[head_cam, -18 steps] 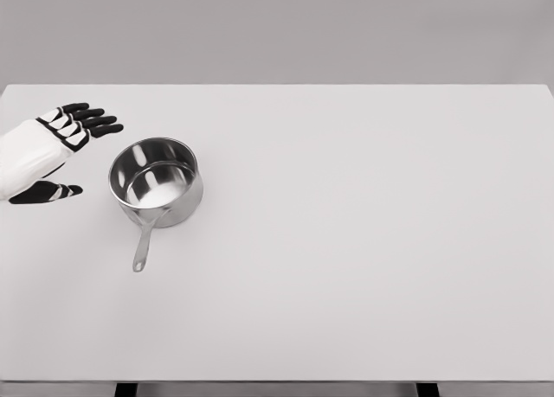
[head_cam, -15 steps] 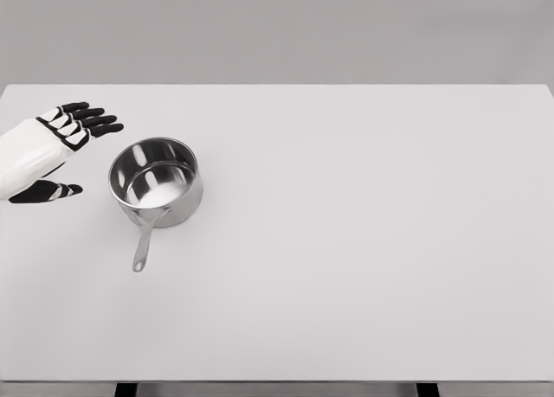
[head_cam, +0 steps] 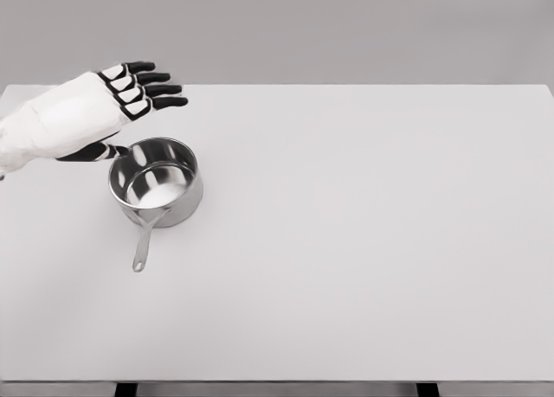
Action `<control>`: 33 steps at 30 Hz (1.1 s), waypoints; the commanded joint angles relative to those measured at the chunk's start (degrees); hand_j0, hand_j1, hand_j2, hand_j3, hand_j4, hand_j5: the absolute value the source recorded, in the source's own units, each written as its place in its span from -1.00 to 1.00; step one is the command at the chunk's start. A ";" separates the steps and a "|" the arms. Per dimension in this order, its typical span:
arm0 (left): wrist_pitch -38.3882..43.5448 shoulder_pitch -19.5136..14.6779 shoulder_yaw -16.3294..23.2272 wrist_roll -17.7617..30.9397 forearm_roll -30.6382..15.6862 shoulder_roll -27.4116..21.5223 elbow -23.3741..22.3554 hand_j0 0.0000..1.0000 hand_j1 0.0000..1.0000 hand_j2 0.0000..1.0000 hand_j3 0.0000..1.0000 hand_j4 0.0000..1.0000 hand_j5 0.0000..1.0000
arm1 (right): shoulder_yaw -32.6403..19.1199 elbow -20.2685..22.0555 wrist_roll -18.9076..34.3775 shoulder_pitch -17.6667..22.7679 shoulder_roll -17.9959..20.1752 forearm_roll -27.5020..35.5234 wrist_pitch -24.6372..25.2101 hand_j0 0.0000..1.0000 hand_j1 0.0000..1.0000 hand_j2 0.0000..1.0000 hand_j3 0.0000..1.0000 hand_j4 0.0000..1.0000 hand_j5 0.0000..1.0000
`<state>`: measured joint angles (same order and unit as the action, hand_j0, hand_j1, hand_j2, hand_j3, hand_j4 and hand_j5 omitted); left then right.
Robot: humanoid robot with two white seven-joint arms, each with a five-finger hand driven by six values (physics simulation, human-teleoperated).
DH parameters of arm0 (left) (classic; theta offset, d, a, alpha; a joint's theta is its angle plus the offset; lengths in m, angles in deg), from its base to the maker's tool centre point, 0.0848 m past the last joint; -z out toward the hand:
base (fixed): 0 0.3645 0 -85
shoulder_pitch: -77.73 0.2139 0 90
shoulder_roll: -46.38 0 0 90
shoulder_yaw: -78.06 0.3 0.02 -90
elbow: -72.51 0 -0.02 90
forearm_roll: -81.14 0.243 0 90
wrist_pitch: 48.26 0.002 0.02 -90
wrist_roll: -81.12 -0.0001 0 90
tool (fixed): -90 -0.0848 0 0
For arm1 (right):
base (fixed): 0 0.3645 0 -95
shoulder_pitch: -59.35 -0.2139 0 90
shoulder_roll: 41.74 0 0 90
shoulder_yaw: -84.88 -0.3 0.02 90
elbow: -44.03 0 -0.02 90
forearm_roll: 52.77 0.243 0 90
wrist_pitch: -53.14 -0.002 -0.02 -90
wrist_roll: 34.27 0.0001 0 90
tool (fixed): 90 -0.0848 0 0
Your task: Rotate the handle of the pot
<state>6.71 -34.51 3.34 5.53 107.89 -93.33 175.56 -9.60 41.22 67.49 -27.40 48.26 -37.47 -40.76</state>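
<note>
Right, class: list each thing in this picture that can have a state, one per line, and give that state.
pot: upright on the table, empty, ungrasped
pot handle: points toward the camera, slightly left
left hand: open, fingers spread, raised behind the pot's left rim
table: bare except for the pot

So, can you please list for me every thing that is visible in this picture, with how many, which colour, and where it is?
pot: one, shiny steel, empty, upright on the left part of the table
pot handle: one, steel, pointing toward the near edge, slightly to the left
table: one, white, fills most of the view
table legs: two dark ones, at the bottom edge
wall: grey, behind the table
left hand: one, white with black fingers, open, above and behind the pot's left rim
</note>
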 commanded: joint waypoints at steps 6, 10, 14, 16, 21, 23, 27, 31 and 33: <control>0.03 -5.01 17.14 0.18 -3.71 -0.92 0.22 1.00 1.00 1.00 1.00 1.00 1.00 | 0.00 0.00 0.01 0.00 0.00 -0.01 -0.05 1.00 1.00 1.00 1.00 1.00 1.00; 0.03 -6.42 19.87 0.17 -3.80 -0.92 0.14 1.00 1.00 1.00 1.00 1.00 1.00 | 0.00 0.00 0.01 0.00 0.00 -0.01 0.03 1.00 1.00 1.00 1.00 1.00 1.00; 0.03 -6.51 24.09 0.35 -2.66 -0.75 0.13 1.00 1.00 1.00 1.00 1.00 1.00 | 0.00 0.00 0.01 0.00 0.00 -0.01 -0.05 1.00 1.00 1.00 1.00 1.00 1.00; 0.03 -6.51 24.70 0.44 -1.87 -0.31 0.13 1.00 1.00 1.00 1.00 1.00 1.00 | 0.00 0.00 0.01 0.00 0.00 -0.01 -0.05 1.00 1.00 1.00 1.00 1.00 1.00; 0.03 -6.42 26.99 0.44 0.41 -0.04 0.13 1.00 1.00 1.00 1.00 1.00 1.00 | 0.00 0.00 0.01 0.00 0.00 -0.01 -0.06 1.00 1.00 1.00 1.00 1.00 1.00; 0.03 -6.42 26.99 0.44 1.12 -0.13 0.13 1.00 1.00 1.00 1.00 1.00 1.00 | 0.00 0.00 0.01 0.00 0.00 -0.01 -0.06 1.00 1.00 1.00 1.00 1.00 1.00; 0.03 -6.33 27.08 2.72 1.65 -0.13 0.13 1.00 1.00 1.00 1.00 1.00 1.00 | 0.00 0.00 0.01 0.00 0.00 -0.01 0.03 1.00 1.00 1.00 1.00 1.00 1.00; 0.03 -6.07 27.25 6.15 2.17 -0.13 0.13 1.00 1.00 1.00 1.00 1.00 1.00 | 0.00 0.00 0.01 0.00 0.00 -0.01 0.03 1.00 1.00 1.00 1.00 1.00 1.00; 0.03 -5.89 27.34 6.68 2.70 -0.13 0.13 1.00 1.00 1.00 1.00 1.00 1.00 | 0.00 0.00 0.01 0.00 0.00 -0.01 -0.06 1.00 1.00 1.00 1.00 1.00 1.00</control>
<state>6.66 -40.40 30.63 10.93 110.45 -93.40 175.69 -9.61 41.22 67.49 -27.40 48.26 -37.47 -40.79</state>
